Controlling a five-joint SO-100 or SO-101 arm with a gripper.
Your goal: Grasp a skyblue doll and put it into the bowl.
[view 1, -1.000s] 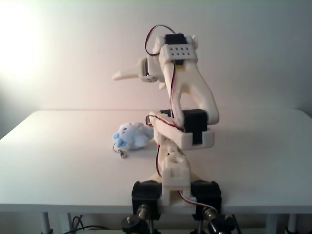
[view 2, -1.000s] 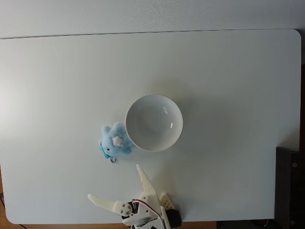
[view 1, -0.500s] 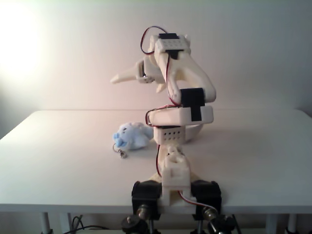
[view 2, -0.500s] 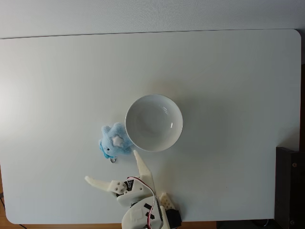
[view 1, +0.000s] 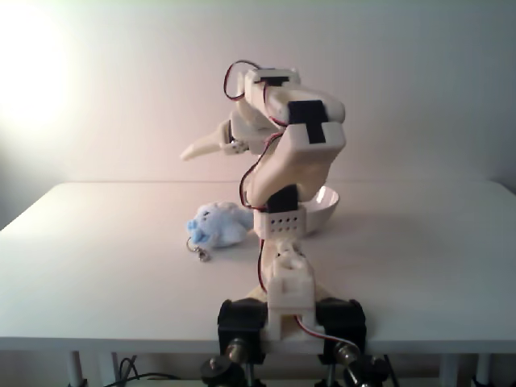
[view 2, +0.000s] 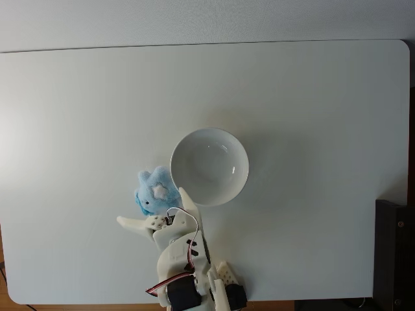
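Observation:
The skyblue doll (view 2: 156, 192) lies on the white table, touching the left rim of the empty white bowl (view 2: 241, 152). Its keyring points toward the arm's base. From above, my gripper (view 2: 150, 205) is open, one finger out to the left and the other close to the bowl's rim, straddling the doll's near side. In the fixed view from behind the arm, the gripper (view 1: 214, 149) hangs well above the doll (view 1: 218, 224), and the arm covers most of the bowl (view 1: 326, 211).
The white table (view 2: 311, 97) is bare around the doll and bowl. A dark box (view 2: 394, 253) sits past the right edge. The arm's base (view 1: 286, 318) is clamped at the near edge.
The arm has reached forward from its base, bringing the open gripper from the near table edge to over the doll. Doll and bowl have not moved.

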